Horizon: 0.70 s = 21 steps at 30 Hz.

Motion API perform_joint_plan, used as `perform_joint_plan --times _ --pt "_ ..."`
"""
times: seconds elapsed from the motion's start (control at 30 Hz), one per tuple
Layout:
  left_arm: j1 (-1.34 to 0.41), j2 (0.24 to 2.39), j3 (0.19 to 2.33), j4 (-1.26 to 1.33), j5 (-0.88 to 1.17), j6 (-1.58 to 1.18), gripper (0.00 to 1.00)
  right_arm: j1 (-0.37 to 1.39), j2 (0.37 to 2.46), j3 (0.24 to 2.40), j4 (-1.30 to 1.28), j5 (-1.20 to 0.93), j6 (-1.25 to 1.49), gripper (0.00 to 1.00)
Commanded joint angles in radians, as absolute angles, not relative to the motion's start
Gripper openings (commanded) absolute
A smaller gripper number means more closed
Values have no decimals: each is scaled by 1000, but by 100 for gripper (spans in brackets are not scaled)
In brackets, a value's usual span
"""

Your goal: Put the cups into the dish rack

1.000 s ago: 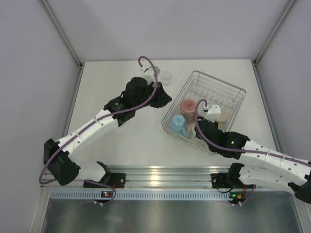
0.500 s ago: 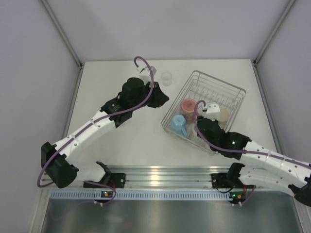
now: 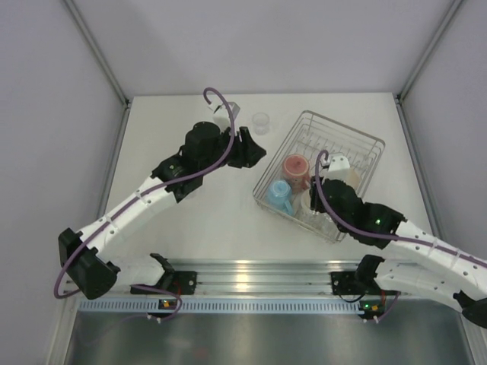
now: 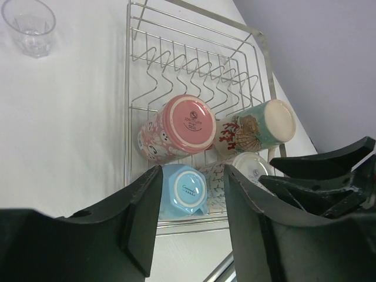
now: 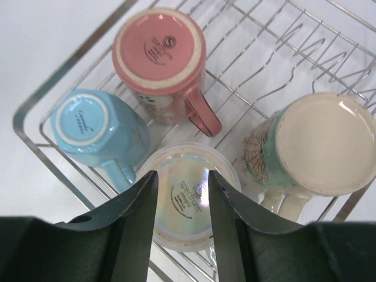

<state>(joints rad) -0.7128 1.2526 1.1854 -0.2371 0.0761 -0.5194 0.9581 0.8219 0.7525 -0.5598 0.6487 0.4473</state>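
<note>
The silver wire dish rack (image 3: 364,135) holds several upturned cups: a pink mug (image 3: 295,166), a light blue mug (image 3: 278,195), a cream and teal patterned mug (image 3: 351,178) and a pearly white cup (image 5: 187,197). My right gripper (image 5: 182,205) is open and empty, hanging just above the white cup's base inside the rack (image 5: 41,100). A small clear glass (image 3: 261,122) stands on the table left of the rack and also shows in the left wrist view (image 4: 29,23). My left gripper (image 3: 259,153) is open and empty, above the table between glass and rack.
The left wrist view shows the rack's plate slots (image 4: 188,64) empty at the far end, and my right arm (image 4: 329,176) dark at the right. Grey walls with metal posts enclose the white table (image 3: 190,205). A metal rail (image 3: 251,274) runs along the near edge.
My left arm has swung slightly left, its open gripper staying near the rack's left side. My right gripper has risen a little over the rack.
</note>
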Motion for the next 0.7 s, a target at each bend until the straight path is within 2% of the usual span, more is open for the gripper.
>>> perform_joint_plan --times 0.0,0.07,0.27,0.4,0.5,0.57,0.67 --pt "-707 1223 1203 -227 60 -506 53 930 808 848 -592 632 423 41" --pt "-707 1223 1206 -236 52 -500 56 905 808 864 -597 634 413 40" --pt "-707 1215 1201 -261 18 -483 69 626 808 906 -566 476 319 39" --pt "-706 1210 1200 -268 15 -482 70 448 841 948 -581 483 299 39" --pt "-706 1213 1204 -268 21 -482 71 346 854 954 -574 410 308 39" --pt "-706 1218 1206 -273 23 -476 71 308 857 930 -531 290 324 40" --pt "-704 1220 1207 -282 12 -469 71 288 882 899 -514 241 336 44"
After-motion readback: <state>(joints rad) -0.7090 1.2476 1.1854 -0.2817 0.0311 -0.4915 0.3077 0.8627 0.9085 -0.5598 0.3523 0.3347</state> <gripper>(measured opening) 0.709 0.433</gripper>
